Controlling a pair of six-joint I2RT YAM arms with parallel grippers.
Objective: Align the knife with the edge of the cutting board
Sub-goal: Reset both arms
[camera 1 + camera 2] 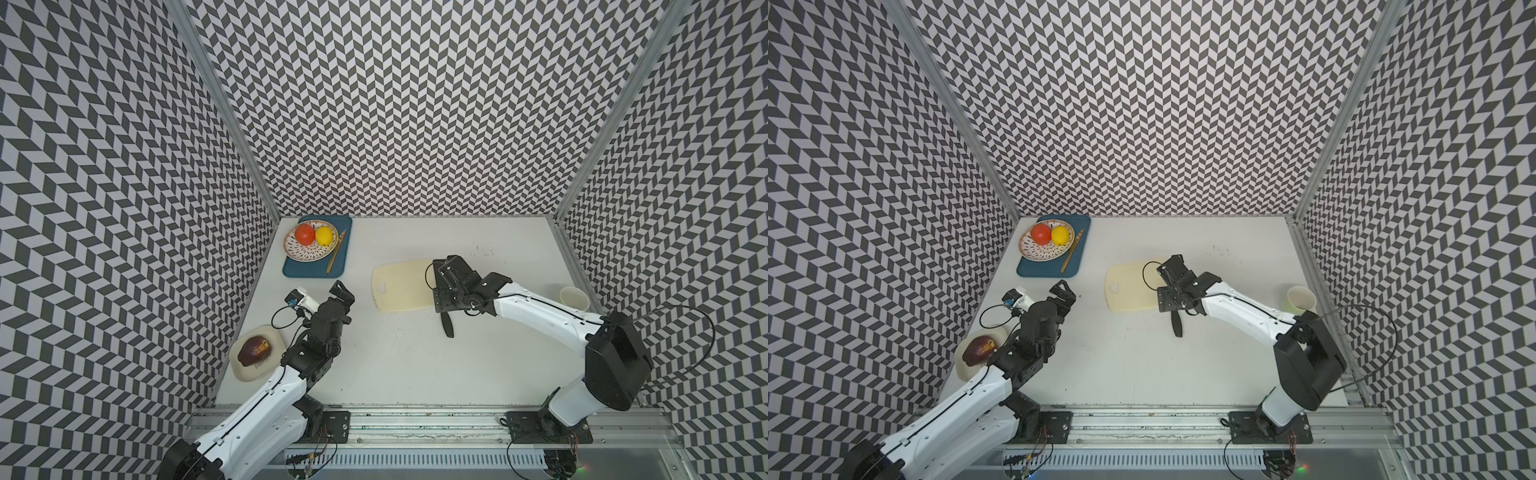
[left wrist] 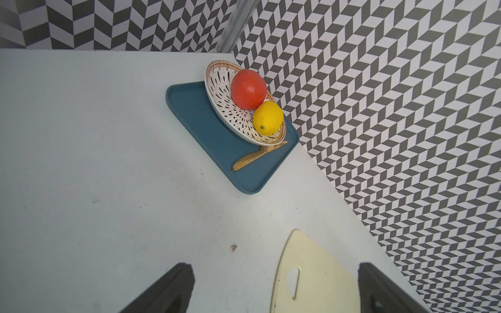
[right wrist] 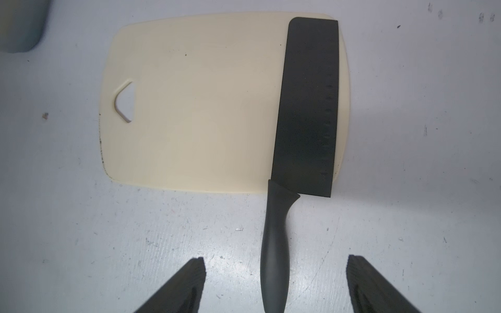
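Note:
The black knife (image 3: 309, 108) lies with its blade flat on the cream cutting board (image 3: 203, 108), along the short end opposite the triangular hole. Its handle (image 3: 273, 244) sticks out past the board's long edge onto the table. My right gripper (image 3: 276, 260) is open, one finger on each side of the handle, touching nothing. In both top views the right gripper (image 1: 446, 276) hovers over the blade end of the cutting board (image 1: 399, 286), and the knife handle (image 1: 446, 326) shows. My left gripper (image 1: 341, 291) is open and empty, left of the board.
A dark blue tray (image 1: 307, 268) at the back left holds a patterned bowl (image 1: 291, 249) with a tomato and a lemon, and a small wooden knife (image 1: 336, 251). A cream dish (image 1: 249, 374) with a dark fruit sits at the left edge. A pale cup (image 1: 574, 297) stands at the right edge.

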